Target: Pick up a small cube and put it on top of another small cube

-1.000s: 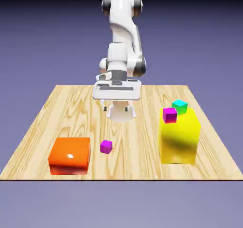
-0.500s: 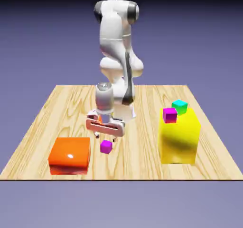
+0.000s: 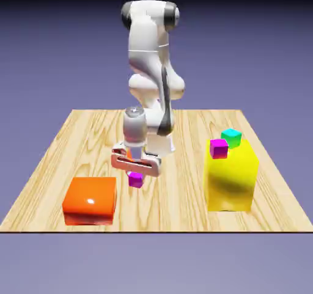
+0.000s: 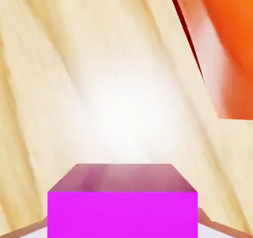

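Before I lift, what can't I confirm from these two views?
- Gripper fingertips: in the hand view the held magenta cube partly covers them; in the exterior view they are too small.
- Orange block: cut off by the hand view's right edge, and blurred.
- Second magenta cube and teal cube on the yellow block: outside the hand view.

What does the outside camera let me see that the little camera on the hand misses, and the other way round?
Only the exterior view shows the white arm, the yellow block carrying a second magenta cube and a teal cube, and the whole table. Only the hand view shows the held cube's top face up close. Both show the gripper shut on the magenta cube, the orange block and the wood grain.
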Controlling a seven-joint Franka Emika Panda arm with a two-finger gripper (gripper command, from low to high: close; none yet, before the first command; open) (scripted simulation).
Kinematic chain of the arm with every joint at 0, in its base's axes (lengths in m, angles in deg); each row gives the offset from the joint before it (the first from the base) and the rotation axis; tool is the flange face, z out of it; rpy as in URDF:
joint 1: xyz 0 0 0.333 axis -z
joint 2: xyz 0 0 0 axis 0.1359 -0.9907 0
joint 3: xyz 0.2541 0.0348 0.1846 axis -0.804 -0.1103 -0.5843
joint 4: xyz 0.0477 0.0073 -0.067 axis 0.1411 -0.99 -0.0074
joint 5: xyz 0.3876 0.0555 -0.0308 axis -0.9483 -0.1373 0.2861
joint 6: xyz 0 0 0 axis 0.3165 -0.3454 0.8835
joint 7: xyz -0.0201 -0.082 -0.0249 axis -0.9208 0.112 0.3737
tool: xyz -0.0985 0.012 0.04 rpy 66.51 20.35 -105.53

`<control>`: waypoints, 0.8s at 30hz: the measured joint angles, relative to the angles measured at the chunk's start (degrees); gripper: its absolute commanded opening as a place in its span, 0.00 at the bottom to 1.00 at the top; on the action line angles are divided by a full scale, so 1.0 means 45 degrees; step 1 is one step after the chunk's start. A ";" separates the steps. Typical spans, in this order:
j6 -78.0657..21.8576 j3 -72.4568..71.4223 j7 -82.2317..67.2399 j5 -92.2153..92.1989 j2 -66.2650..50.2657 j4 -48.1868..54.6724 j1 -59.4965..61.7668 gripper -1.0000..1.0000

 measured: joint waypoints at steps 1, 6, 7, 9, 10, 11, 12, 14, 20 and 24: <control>0.0000 -0.0001 0.0000 0.0000 0.0000 0.0000 -0.0008 0.00; -0.2056 0.0892 -0.0028 0.0572 0.0456 0.1485 -0.2303 0.00; -0.2610 0.0855 -0.0114 0.0579 0.0660 0.1826 -0.2780 0.00; -0.3717 0.0784 -0.0288 0.0588 0.1067 0.2509 -0.3405 0.00; -0.4271 0.0749 -0.0376 0.0592 0.1271 0.2851 -0.3789 0.00; -0.4825 0.0715 -0.0463 0.0596 0.1475 0.3192 -0.4165 0.00; -0.5379 0.0587 -0.0579 0.0540 0.1700 0.3525 -0.4516 0.00; -0.6486 -0.0003 -0.0909 0.0217 0.2223 0.4165 -0.5094 0.00; -0.9806 -0.2115 -0.1996 -0.0931 0.3936 0.5956 -0.6617 0.00; -1.1435 -0.3960 -0.2794 -0.1954 0.5113 0.6544 -0.6885 0.00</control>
